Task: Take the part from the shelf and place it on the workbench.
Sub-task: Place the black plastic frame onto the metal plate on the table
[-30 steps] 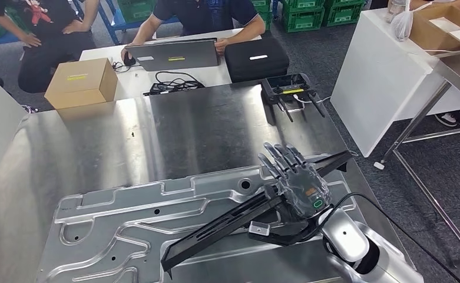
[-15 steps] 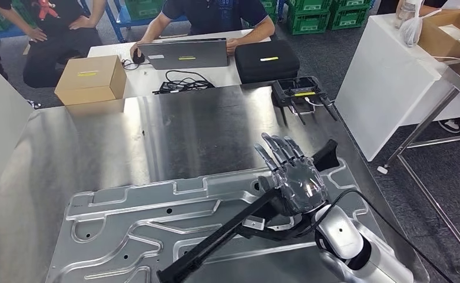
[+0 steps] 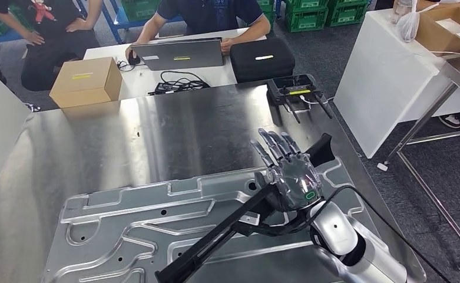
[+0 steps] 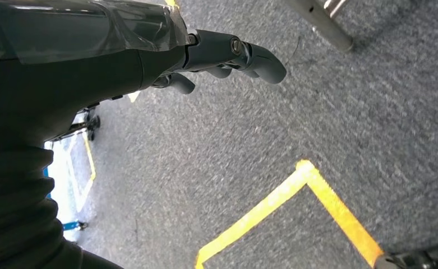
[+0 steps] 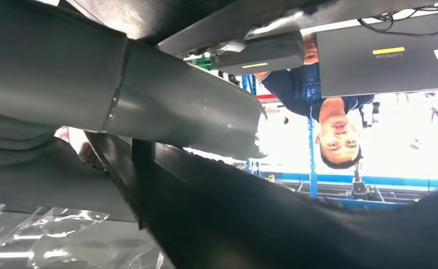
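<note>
Hangs the left robot hand (image 4: 216,53) over grey carpet (image 4: 317,140), fingers loosely bent, gripping nothing.

Now the action, lower centre of the frame. Has tipped the long black plastic part (image 3: 227,227) within the last second: near end dropped toward the bottom edge, left of centre; far end kicked up at centre right. Still grips it mid-length with the right robot hand (image 3: 292,177), fingers splayed over the top, thumb side hidden underneath. Carries it over the large stamped silver metal panel (image 3: 127,218) lying on the brushed steel counter (image 3: 156,130). Cannot tell whether the low end touches the panel.

Reads as the placing step well under way: off the shelf, above the counter, not yet released. Probably calls for levelling before letting go, to avoid a clatter from the raised end.

On to the containers, left to right.
- Upper left: closed brown cardboard box with a yellow label (image 3: 86,82), contents unseen.
- Top centre: black zipped case (image 3: 262,59), shut too, just beside a grey laptop (image 3: 180,54).
- Along the top edge: green plastic crates (image 3: 310,12), too far off to see into.
- Upper right: open brown cardboard box (image 3: 445,26) on a white table (image 3: 386,76), something pale and flat inside. Just beside it, a knotted clear plastic bag (image 3: 408,26), contents blurred.
</note>
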Action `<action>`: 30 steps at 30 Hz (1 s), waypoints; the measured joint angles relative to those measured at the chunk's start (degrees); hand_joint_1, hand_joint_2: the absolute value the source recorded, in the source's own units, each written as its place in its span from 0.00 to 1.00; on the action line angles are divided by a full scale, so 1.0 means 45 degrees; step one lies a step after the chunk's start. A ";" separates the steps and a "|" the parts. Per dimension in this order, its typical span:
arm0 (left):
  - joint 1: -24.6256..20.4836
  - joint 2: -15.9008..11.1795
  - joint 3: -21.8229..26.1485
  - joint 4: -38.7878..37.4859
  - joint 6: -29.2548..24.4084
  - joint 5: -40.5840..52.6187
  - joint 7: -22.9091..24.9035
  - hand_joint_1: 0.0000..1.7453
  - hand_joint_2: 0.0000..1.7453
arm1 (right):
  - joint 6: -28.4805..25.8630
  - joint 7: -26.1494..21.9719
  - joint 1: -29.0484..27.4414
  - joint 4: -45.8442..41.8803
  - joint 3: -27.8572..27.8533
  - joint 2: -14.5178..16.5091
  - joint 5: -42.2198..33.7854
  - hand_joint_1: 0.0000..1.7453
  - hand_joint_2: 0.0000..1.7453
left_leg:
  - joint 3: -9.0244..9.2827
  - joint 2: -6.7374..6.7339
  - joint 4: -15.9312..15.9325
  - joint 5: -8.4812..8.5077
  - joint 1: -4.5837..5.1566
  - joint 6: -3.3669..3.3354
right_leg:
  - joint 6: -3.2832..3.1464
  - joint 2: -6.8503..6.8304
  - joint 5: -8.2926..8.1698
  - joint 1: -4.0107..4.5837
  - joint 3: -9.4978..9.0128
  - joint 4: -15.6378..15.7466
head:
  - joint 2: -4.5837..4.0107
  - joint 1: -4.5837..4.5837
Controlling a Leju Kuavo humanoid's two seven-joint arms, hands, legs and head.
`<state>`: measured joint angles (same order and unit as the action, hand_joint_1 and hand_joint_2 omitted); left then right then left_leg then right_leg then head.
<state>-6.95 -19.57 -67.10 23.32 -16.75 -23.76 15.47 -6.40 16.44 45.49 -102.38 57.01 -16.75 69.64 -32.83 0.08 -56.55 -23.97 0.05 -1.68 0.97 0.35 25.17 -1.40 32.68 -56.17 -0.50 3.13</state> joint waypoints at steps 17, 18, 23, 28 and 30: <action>0.0001 -0.0459 -0.0007 -0.0229 0.0467 0.0236 -0.0602 0.00 1.00 | -0.0108 -0.0032 -0.0518 0.0062 -0.0740 -0.0809 -0.0445 0.00 0.00 | 0.0248 0.0032 0.0397 -0.0011 0.0254 -0.0337 | 0.0217 -0.0036 0.0049 0.0093 0.0022 -0.0041 | 0.0000 -0.0013; -0.0001 -0.0497 -0.0008 -0.0237 0.0505 0.0255 -0.0590 0.00 1.00 | -0.0065 -0.0086 -0.0541 0.0061 -0.0780 -0.0852 -0.0389 0.00 0.00 | 0.0234 0.0030 0.0364 -0.0027 0.0258 -0.0320 | 0.0164 -0.0024 0.0023 0.0106 0.0040 -0.0036 | 0.0000 -0.0012; 0.0013 -0.0656 -0.0022 -0.0283 0.0622 0.0395 -0.0561 0.00 1.00 | 0.0176 -0.0223 -0.0610 0.0046 -0.0788 -0.0913 0.0001 0.00 0.00 | -0.0719 0.0026 -0.1801 -0.1266 0.0063 0.0095 | -0.0010 -0.0018 -0.0034 -0.0003 0.0047 0.0002 | 0.0000 -0.0004; 0.0023 -0.0677 -0.0029 -0.0317 0.0696 0.0440 -0.0569 0.00 1.00 | 0.0288 -0.0181 -0.0647 -0.0028 -0.0760 -0.0880 0.0108 0.00 0.00 | -0.0934 0.0024 -0.2221 -0.0982 -0.0085 0.0186 | -0.0018 -0.0031 -0.0031 -0.0009 0.0021 0.0003 | 0.0000 -0.0004; 0.0011 -0.0720 -0.0029 -0.0328 0.0709 0.0453 -0.0585 0.00 1.00 | 0.0338 -0.0136 -0.0633 -0.0130 -0.0764 -0.0857 0.0112 0.00 0.00 | -0.0031 0.0024 -0.0331 -0.0273 -0.0030 0.0062 | 0.0013 -0.0018 -0.0032 0.0005 -0.0005 0.0014 | 0.0000 -0.0005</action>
<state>-6.90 -22.81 -67.23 21.85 -13.56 -21.72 12.84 -4.88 15.82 42.64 -102.96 53.58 -20.61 70.14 -32.97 0.19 -58.04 -25.20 -0.09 -1.40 1.03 0.27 25.02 -1.38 32.66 -56.11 -0.50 3.10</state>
